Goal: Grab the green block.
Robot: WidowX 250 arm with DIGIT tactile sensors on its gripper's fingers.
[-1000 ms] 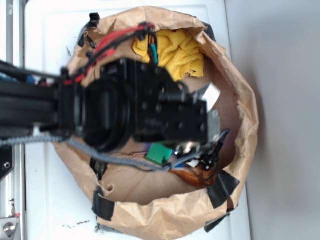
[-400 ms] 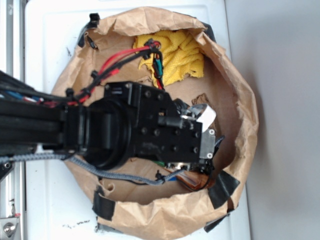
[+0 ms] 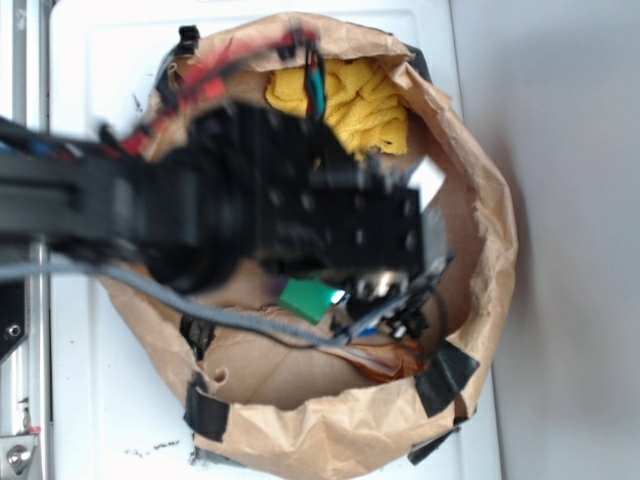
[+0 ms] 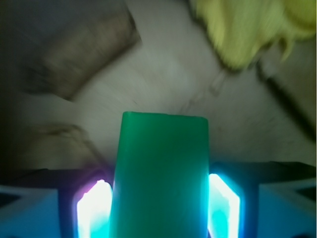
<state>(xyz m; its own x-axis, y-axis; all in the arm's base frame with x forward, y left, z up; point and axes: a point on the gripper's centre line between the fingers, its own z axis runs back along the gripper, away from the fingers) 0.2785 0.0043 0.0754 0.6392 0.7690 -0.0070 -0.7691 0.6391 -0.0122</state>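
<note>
Above paper bag (image 3: pixel 490 250), pincer (image 4: pixel 158 206) clamping green block (image 4: pixel 161 173).

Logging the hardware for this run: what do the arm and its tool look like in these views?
The arm is black and blocky, with screw heads on its boxy wrist housing. Red and black wires run along its top, and a grey braided cable loops underneath. The exterior view is motion-blurred, so no markings are readable. In the wrist view, the tool has two pale fingers glowing cyan-white.

- A white counter (image 3: pixel 100 90) fills the left side, scuffed with dark specks near its lower edge.
- On the right lies a plain grey surface (image 3: pixel 570 240), evenly lit.
</note>
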